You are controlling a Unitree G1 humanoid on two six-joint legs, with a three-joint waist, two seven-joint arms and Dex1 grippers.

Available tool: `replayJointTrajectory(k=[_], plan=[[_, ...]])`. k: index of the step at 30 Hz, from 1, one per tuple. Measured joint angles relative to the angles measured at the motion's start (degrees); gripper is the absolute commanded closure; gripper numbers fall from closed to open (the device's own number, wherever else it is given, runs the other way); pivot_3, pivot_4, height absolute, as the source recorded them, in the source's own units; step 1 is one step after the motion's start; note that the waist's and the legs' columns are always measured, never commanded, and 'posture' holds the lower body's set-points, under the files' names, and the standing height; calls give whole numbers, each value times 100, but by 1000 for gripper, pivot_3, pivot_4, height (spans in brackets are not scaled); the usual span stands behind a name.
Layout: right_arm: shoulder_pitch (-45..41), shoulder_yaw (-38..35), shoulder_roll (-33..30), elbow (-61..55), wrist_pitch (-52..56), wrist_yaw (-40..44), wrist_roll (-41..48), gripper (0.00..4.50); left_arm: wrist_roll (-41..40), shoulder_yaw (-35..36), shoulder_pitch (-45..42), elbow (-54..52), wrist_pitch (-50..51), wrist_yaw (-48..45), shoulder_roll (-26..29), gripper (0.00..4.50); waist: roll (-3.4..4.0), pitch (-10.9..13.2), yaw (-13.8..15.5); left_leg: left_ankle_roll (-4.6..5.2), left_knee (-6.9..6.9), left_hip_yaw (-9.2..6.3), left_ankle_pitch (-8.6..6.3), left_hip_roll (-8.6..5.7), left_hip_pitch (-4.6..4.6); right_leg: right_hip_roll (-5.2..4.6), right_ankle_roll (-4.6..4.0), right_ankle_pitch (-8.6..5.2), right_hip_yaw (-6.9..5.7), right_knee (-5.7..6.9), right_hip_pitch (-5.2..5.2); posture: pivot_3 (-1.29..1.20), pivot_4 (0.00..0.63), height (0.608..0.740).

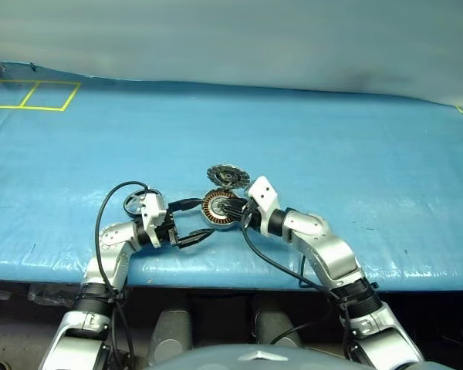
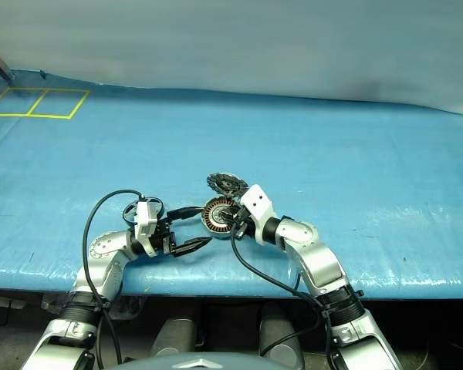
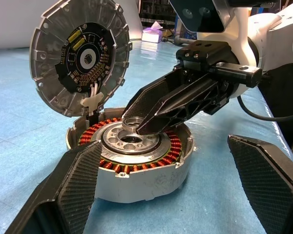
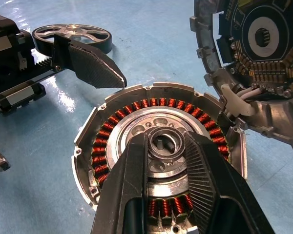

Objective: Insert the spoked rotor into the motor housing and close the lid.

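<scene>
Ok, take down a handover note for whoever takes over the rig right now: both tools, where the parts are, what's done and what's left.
Left tool: open, empty, its fingers either side of the motor housing.
Right tool: shut on a small metal ring over the housing's central hub.
Lid: hinged up, open, toothed face showing.
Spoked rotor: lying on the blue table cover behind the left tool, untouched.
Done: housing opened.
Left: put the rotor into the housing, close the lid.
</scene>
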Motion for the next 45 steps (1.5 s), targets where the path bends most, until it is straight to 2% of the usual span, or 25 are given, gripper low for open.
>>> replayJointTrajectory(k=[45], plan=[[-165, 32, 92, 256, -78, 181, -74, 3744, 232, 0, 46, 5, -180, 273, -2, 0, 0, 0, -14, 0, 0, 1, 0, 0, 1, 0, 0, 0, 0, 1, 0, 0, 150, 740]])
